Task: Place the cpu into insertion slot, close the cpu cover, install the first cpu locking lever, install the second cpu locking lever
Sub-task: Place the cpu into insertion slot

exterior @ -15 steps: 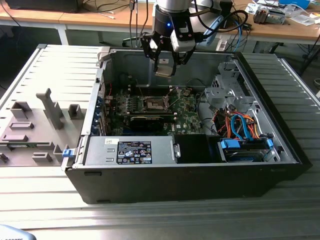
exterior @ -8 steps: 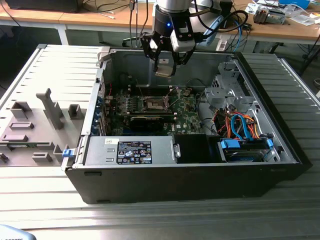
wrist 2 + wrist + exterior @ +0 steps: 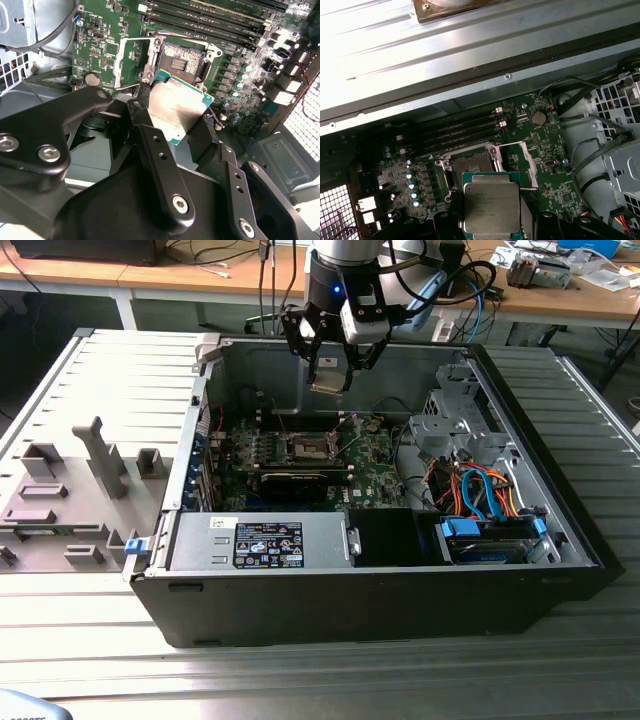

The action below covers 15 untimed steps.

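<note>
You are holding the cpu (image 3: 491, 207) pinched flat in the gripper (image 3: 333, 365), hovering high over the open case (image 3: 400, 585). The insertion slot (image 3: 310, 447) is lying below it, slightly toward the exterior view's left, uncovered and empty.

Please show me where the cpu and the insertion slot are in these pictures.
cpu (image 3: 491, 207): first wrist view, on the middle of its silvery metal top.
insertion slot (image 3: 472, 161): first wrist view, on its dark centre, inside the metal rim.
</note>
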Available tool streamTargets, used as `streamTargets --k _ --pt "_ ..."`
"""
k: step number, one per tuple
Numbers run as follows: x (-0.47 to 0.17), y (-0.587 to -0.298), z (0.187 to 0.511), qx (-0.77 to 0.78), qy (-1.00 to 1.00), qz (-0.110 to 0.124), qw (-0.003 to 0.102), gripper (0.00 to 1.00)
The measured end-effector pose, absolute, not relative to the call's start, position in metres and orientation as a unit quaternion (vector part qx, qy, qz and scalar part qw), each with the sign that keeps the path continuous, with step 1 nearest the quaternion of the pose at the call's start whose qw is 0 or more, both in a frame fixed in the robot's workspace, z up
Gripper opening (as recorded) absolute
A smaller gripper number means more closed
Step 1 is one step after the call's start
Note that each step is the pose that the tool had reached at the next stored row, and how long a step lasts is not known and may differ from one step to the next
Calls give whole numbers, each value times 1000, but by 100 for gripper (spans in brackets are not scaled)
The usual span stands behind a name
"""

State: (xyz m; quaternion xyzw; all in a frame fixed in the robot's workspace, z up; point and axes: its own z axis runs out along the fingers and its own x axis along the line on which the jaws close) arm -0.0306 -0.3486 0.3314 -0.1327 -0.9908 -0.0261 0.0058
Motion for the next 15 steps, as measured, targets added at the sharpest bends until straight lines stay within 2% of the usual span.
streamTargets --k 15 --pt "-31 -349 331 -139 -990 -26 6 55"
